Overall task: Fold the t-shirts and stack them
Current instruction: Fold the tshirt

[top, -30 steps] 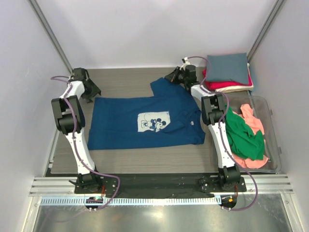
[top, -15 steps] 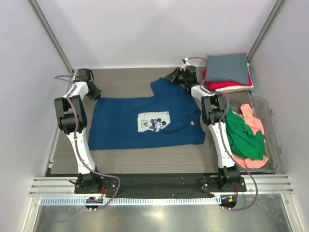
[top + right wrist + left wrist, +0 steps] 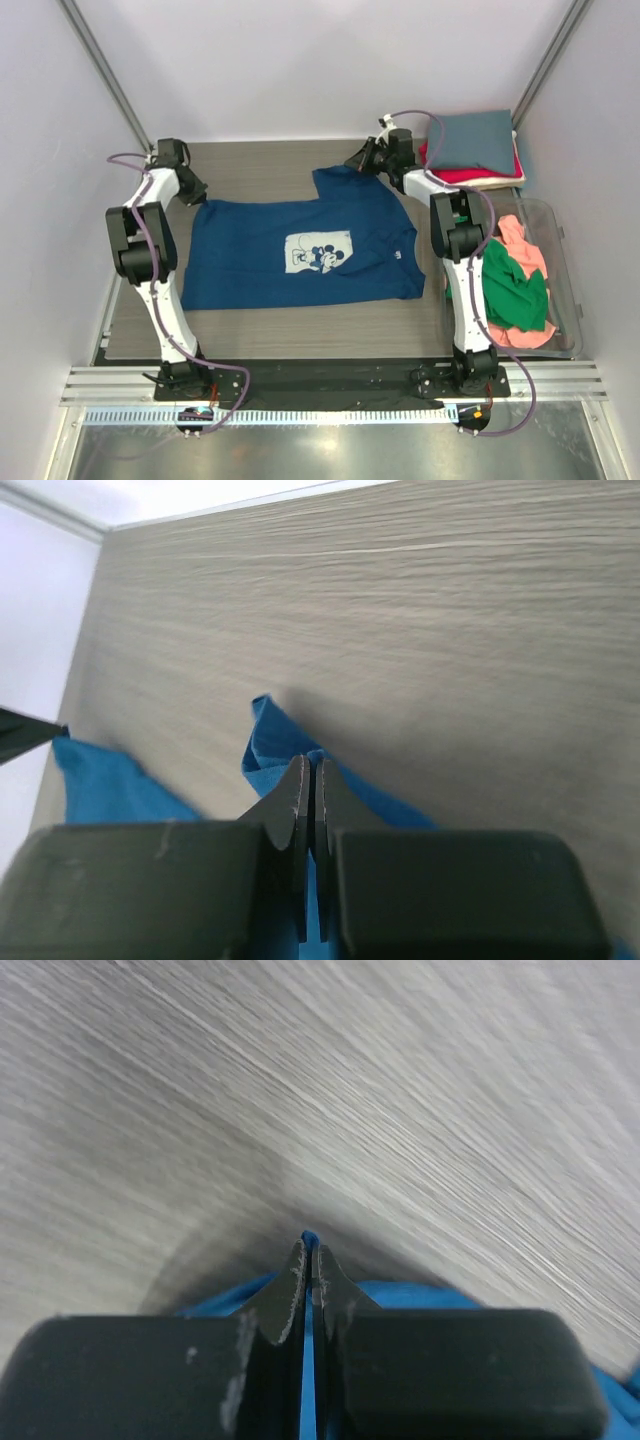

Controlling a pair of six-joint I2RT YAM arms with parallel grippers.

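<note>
A navy blue t-shirt [image 3: 300,250] with a pale Mickey Mouse print lies spread flat on the wooden table, print up. My left gripper [image 3: 193,192] is at its far left corner, shut on a thin fold of the blue cloth [image 3: 420,1295]. My right gripper [image 3: 360,163] is at the far right part of the shirt, near the raised sleeve, and is shut on blue cloth [image 3: 265,750] too. In both wrist views the cloth shows as a strip between the closed fingers. A slate-grey tee [image 3: 470,140] tops a folded stack over red and cream ones.
A clear plastic bin [image 3: 562,235] at the right edge holds a crumpled green tee [image 3: 510,285] and a salmon-pink tee [image 3: 525,250]. The folded stack sits at the far right corner. White walls close in the table on three sides.
My left gripper has closed on the shirt's far left corner. The right arm has shifted slightly toward the back right, still holding the cloth.
</note>
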